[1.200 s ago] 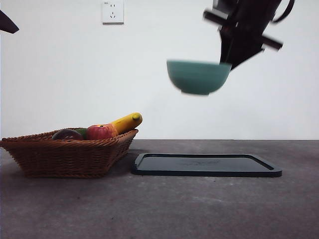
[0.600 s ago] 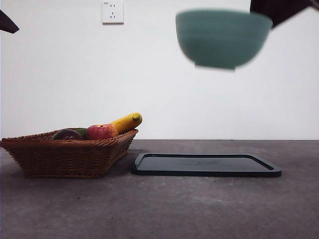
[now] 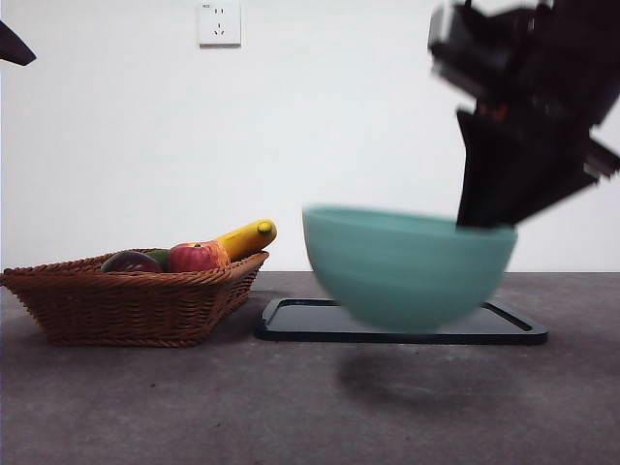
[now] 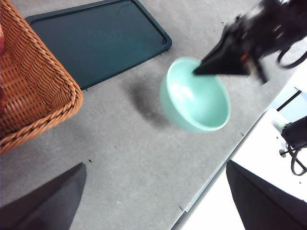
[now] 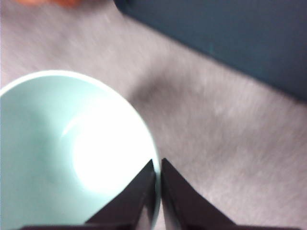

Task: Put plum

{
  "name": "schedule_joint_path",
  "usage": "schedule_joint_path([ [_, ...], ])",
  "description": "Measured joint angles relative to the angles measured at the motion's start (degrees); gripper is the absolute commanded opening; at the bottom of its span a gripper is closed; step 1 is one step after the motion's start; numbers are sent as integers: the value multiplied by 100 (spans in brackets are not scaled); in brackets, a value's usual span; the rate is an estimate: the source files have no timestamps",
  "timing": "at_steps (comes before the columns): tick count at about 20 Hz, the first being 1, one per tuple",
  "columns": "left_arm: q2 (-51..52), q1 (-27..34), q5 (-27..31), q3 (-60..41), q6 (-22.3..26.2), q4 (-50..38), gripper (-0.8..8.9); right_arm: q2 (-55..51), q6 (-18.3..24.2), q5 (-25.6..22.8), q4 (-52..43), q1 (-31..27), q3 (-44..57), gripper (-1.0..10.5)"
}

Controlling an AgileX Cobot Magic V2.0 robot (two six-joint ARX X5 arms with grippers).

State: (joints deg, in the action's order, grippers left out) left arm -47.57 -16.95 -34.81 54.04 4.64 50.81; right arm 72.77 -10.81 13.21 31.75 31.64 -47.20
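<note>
Your plum sits in the wicker basket at the far left of the front view, dark and low against the rim, with a red apple just beside it at its 3 o'clock and a banana poking up beyond that. A sliver of something green shows between plum and apple, too small to name. From your right gripper the plum lies off toward 9 o'clock and a little lower, well apart, with the whole bowl between them.

That right gripper is pinching the rim of a teal bowl. In the right wrist view its two jaws are pressed nearly together over the rim, one inside the bowl and one outside. The left wrist view shows the same grip from across the table: the dark gripper on the bowl's edge. The bowl hangs clear of the grey table, its shadow on the surface beneath, in front of the black tray and blurred.

Your left gripper is spread wide with nothing between the jaws, held above the table near the basket's corner. In the front view, only a black tip shows at 10 o'clock.
</note>
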Motion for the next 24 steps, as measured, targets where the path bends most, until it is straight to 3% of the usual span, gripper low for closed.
schedule_joint_path([
  [5, 0, 0, 0, 0, 0, 20, 463, 249, -26, -275, -321, 72, 181, 11],
  [19, 0, 0, 0, 0, 0, 46, 463, 656, -42, -411, -393, 293, 181, 25],
  [24, 0, 0, 0, 0, 0, 46, 463, 656, -149, -426, -396, 293, 181, 263],
])
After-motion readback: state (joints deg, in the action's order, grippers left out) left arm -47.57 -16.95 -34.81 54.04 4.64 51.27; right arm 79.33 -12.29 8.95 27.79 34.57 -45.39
